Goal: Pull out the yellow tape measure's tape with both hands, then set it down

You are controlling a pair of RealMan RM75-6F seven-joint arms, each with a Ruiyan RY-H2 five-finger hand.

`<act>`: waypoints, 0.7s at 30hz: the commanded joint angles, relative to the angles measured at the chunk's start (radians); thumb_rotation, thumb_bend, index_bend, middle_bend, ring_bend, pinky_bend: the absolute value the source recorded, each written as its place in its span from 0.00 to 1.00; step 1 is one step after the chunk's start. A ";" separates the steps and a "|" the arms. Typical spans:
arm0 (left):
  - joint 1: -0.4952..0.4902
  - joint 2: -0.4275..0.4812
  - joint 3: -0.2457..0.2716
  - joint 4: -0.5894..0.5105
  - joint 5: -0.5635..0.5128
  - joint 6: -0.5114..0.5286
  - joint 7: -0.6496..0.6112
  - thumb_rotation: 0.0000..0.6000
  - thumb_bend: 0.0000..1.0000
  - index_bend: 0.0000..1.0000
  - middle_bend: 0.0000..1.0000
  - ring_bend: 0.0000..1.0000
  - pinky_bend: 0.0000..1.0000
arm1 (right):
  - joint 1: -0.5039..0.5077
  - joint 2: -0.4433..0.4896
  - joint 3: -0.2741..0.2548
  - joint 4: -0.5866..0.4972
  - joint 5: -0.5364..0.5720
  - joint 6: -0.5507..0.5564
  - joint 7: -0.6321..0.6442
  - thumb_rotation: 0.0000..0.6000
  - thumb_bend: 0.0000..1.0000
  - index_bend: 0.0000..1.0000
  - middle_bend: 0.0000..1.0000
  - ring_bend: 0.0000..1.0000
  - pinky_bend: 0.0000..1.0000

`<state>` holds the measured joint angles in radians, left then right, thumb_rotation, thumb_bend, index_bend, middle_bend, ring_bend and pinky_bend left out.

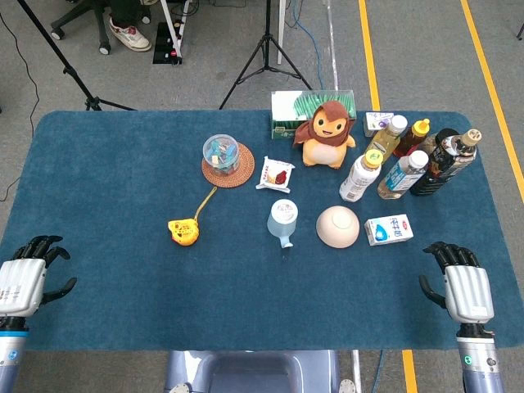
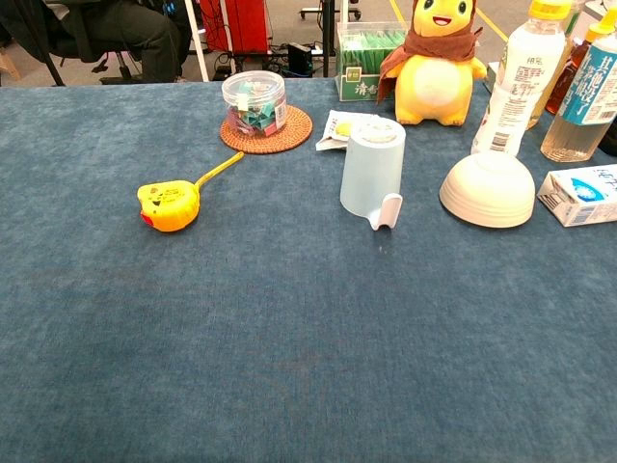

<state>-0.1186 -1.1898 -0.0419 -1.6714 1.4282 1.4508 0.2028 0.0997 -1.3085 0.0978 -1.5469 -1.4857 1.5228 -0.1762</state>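
While both hands idle at the table's near corners, the yellow tape measure (image 1: 183, 231) lies forward and left of centre.

Its short pulled-out tape (image 1: 205, 202) runs away from the case toward the woven coaster (image 1: 228, 172), so the long axis slants up-right. The left hand (image 1: 29, 274) is nearer, the case lying ahead and to its right; the right hand (image 1: 458, 282) is well apart. Both hands hold nothing, fingers loosely apart.
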 commanded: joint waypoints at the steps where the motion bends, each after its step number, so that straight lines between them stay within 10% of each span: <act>1: -0.001 -0.002 0.001 -0.001 -0.001 -0.003 -0.002 1.00 0.20 0.42 0.25 0.17 0.28 | 0.000 -0.003 0.002 0.004 0.004 -0.002 0.004 0.91 0.36 0.30 0.27 0.25 0.22; 21: -0.042 0.030 -0.009 -0.017 -0.020 -0.080 0.002 1.00 0.20 0.42 0.27 0.17 0.28 | -0.014 -0.004 0.005 0.011 0.007 0.020 0.021 0.92 0.36 0.30 0.27 0.25 0.22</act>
<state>-0.1541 -1.1681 -0.0511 -1.6809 1.4171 1.3844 0.1963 0.0856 -1.3127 0.1026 -1.5362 -1.4790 1.5427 -0.1549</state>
